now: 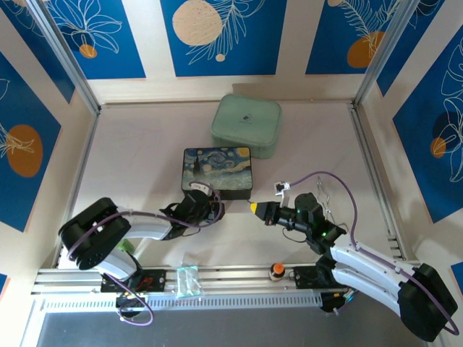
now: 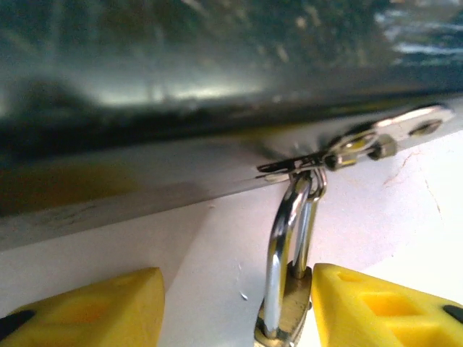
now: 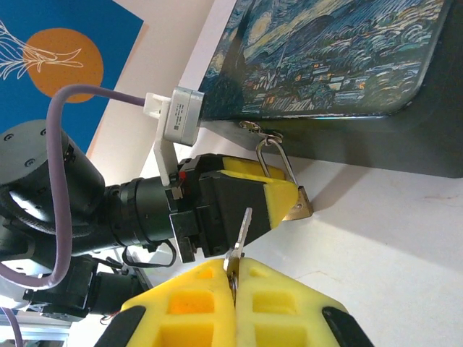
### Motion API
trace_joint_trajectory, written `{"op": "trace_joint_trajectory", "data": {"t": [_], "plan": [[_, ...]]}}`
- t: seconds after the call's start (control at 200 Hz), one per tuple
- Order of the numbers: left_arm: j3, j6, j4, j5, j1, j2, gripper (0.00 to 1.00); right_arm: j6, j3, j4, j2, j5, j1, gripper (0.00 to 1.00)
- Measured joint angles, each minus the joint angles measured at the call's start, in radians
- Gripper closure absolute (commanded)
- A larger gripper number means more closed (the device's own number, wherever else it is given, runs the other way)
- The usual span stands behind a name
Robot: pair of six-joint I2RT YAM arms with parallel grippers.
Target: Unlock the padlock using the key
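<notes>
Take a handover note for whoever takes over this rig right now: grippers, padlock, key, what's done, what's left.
Left gripper: open, jaws either side of the padlock, not clamped.
Right gripper: shut on the key, tip sticking out toward the padlock, not touching it.
Padlock hangs from the clasp on the painted box's front, looks locked.
Done: key picked up, left gripper at the padlock.
Left: steady padlock, insert key, turn, open it.

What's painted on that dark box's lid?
Lid: swirling blue starry night sky; clearest in the right wrist view.
</notes>
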Motion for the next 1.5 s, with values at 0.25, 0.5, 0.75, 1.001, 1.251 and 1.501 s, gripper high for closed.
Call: {"op": "trace_joint_trajectory", "data": {"t": [0.25,0.5,0.75,1.001,1.251,1.501], "plan": [[0.005,-0.002,0.054,-0.058,-0.027,0.042,0.55,0.07,-0.056,0.033,0.039,0.1,0.068,1.0],[0.037,-0.029,0.061,-0.083,-0.046,0.081,0.61,0.134,-0.076,0.024,0.041,0.256,0.161,1.0],[0.039,-0.092,0.076,-0.043,-0.068,0.089,0.72,0.276,-0.075,-0.026,0.085,0.394,0.241,1.0],[0.046,-0.132,0.057,-0.016,-0.077,0.08,0.74,0.403,-0.023,-0.053,0.224,0.496,0.301,1.0],[0.084,-0.15,0.006,-0.037,-0.09,0.09,0.6,0.414,0.021,-0.005,0.339,0.502,0.314,1.0],[0.072,-0.13,0.056,-0.192,-0.157,0.121,0.61,0.429,0.024,0.025,0.392,0.508,0.323,1.0]]}}
